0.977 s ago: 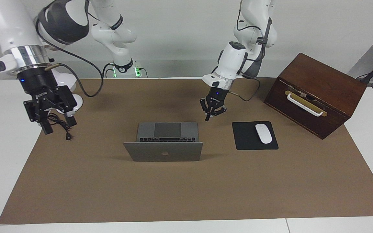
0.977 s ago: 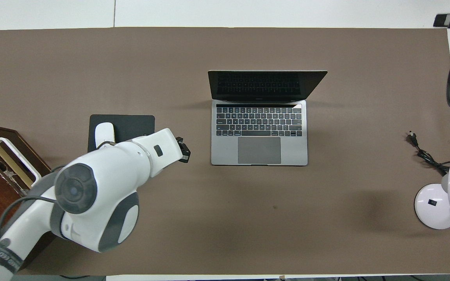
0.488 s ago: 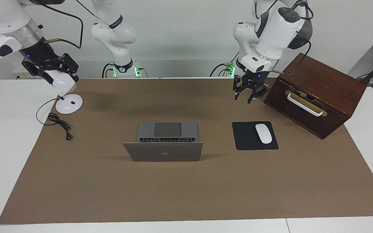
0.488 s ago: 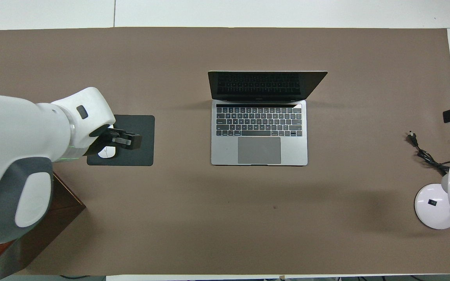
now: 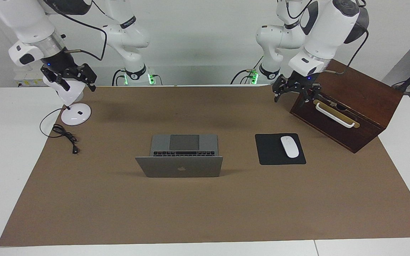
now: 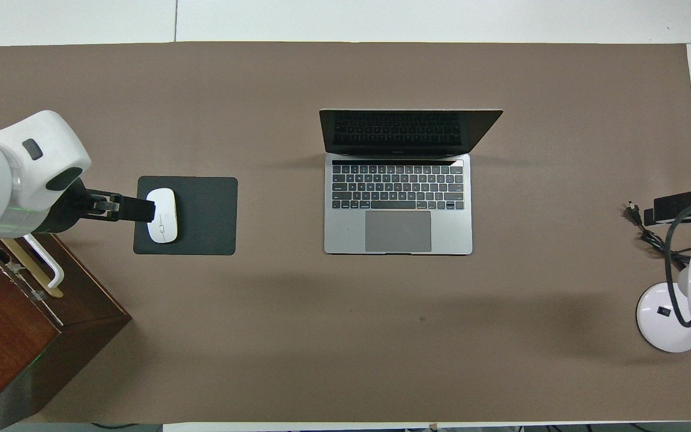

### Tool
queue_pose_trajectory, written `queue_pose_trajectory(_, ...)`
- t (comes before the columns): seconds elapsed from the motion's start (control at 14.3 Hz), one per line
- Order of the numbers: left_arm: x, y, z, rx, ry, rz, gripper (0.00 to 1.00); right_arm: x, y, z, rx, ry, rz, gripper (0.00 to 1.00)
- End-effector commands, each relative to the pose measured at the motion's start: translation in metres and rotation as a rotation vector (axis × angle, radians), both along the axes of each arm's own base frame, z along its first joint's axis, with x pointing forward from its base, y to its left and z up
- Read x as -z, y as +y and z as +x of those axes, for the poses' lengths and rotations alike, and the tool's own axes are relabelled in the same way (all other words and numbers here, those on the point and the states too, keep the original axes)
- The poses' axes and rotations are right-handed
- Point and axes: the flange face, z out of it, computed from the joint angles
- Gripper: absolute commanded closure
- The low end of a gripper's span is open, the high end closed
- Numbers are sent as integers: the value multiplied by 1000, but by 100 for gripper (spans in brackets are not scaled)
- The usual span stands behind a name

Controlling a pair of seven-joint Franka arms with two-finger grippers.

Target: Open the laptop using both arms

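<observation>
Starting at the right arm's end of the tabletop (image 5: 205, 213), the right gripper (image 5: 70, 79) hangs up in the air over the white round-based desk lamp (image 5: 72, 115). Its fingers are spread wide and it holds nothing. A second ago it was higher, out by the far corner of the tabletop, and it has since come down toward the lamp.

In the middle of the brown mat sits the thin silver-grey laptop (image 5: 180, 167). Its lid stands raised with the dark logo turned away from the robots, and the black keys and grey trackpad lie bare toward them. I judge the opening done: the screen is up at a working angle and neither arm touches the machine. All that seems left is for the left arm to finish backing off. The laptop has not shifted, and its lid is at the same angle as a second ago.

Next toward the left arm's end come the black square mouse pad (image 5: 272, 153) and the white oval mouse (image 5: 289, 146) on it, both where they were.

Last, the left gripper (image 5: 295, 96) is over the mouse pad, near the dark brown wooden box with the white handle (image 5: 354, 103). Its fingertips look apart and it carries nothing. A second ago it was pinched shut just beside the laptop's corner nearest the robots; since then it has lifted, swung out toward the box and opened
</observation>
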Motion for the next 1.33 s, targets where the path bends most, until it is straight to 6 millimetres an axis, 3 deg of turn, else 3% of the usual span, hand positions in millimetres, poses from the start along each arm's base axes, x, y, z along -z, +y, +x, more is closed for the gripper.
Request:
queue_pose_trajectory(0.0,-8,24,4,-99,25,28,0,-6,7,-7,8,-38,-30,0)
queue_pose_trajectory(0.21,-20,70,12,-203,11,24,0,-24,17,9,-12,-116,-32,0)
queue_pose_trajectory(0.35,-24,86,15,-233,3,23,0,-32,16,18,-16,-136,-33,0)
queue_pose_trajectory(0.56,-24,88,18,-231,8,43,0,-37,13,29,-18,-132,-53,0)
queue_pose_trajectory(0.84,-50,89,31,-230,2,49,0,-35,13,29,-27,-129,-66,0)
queue_pose_trajectory(1.05,-43,88,41,-227,67,63,0,-32,10,30,-21,-123,-64,0)
queue_pose_trajectory(1.26,-30,86,36,-222,110,66,0,-30,4,27,-11,-103,-65,0)
